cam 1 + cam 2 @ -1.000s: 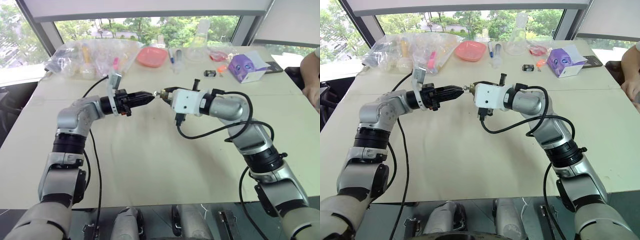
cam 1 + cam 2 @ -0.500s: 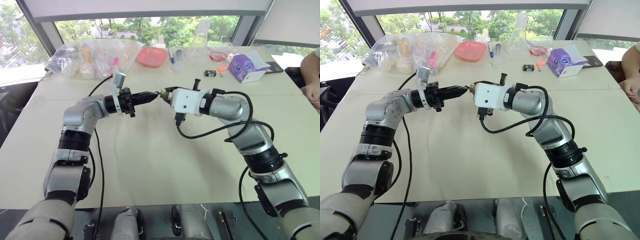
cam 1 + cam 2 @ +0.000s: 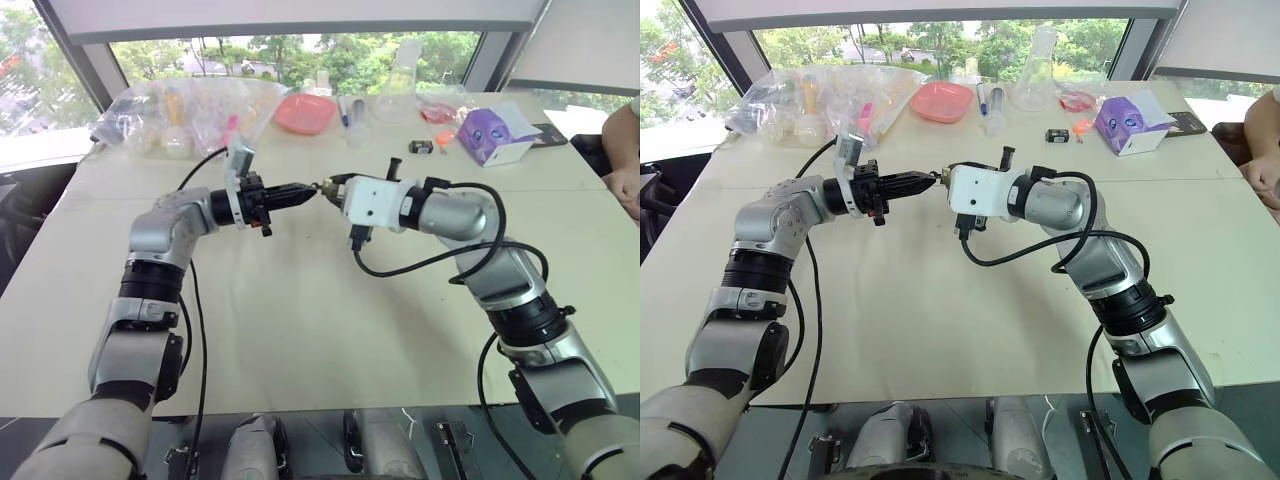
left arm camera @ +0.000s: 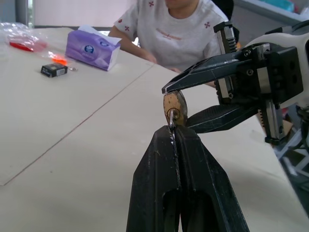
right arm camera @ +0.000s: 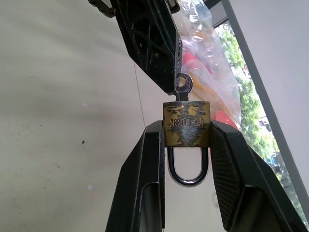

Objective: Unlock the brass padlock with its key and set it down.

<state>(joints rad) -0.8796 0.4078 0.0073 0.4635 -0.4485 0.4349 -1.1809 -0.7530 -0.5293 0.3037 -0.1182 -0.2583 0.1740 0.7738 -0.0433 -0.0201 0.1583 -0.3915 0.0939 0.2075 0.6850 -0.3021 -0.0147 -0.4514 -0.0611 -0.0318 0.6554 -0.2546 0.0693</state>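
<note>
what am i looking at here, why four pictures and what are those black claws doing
This is a two-armed robot at a pale table. Two pictures come from cameras on its head, looking down over both arms. The other two come from a camera on each wrist, looking along the black fingers. The right end effector is shut on a small brass padlock, its silvery loop between the fingers. The left end effector is shut on the key sitting in the lock. Farther back lie plastic bags, a pink dish and a purple box. A person sits at the table.
</note>
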